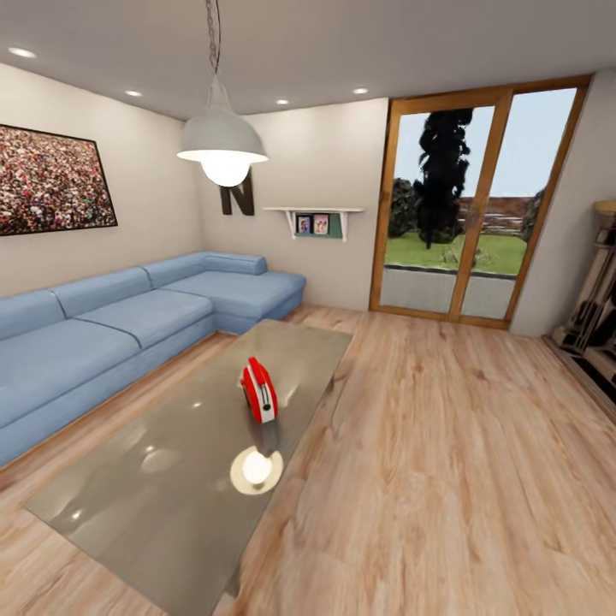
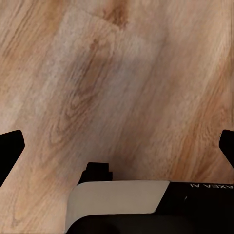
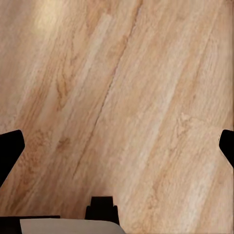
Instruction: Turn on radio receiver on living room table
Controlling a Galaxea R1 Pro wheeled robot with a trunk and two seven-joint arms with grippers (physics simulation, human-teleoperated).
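Left gripper: jaws spread wide, black fingertips seen at opposite edges of the left wrist view, nothing held between them. Only wood floor is seen beyond; a white and black part of the robot's body is seen near the camera.

Right gripper: same state, jaws spread wide, fingertips at opposite edges of the right wrist view, nothing gripped. Wood floor planks are seen under it as well.

Radio receiver: small, bright red, thin rounded body with white edge trim. It is stood upright on the table, viewed mostly edge-on, so dial and grille cannot be made out. Position: towards the table's middle, nearer its right edge. Its dark grey reflection is seen in the top just below it.

Table: low, large, glossy grey top; the lamp's glare is mirrored in it just in front of the radio.

Living room, outward: light-blue L-shaped sofa along the left and far sides of the table, crowd picture on the left wall, black letter N on the far wall partly hidden by the lit white pendant lamp, small wall shelf with two photos, wood-framed glass doors to the right with garden beyond.
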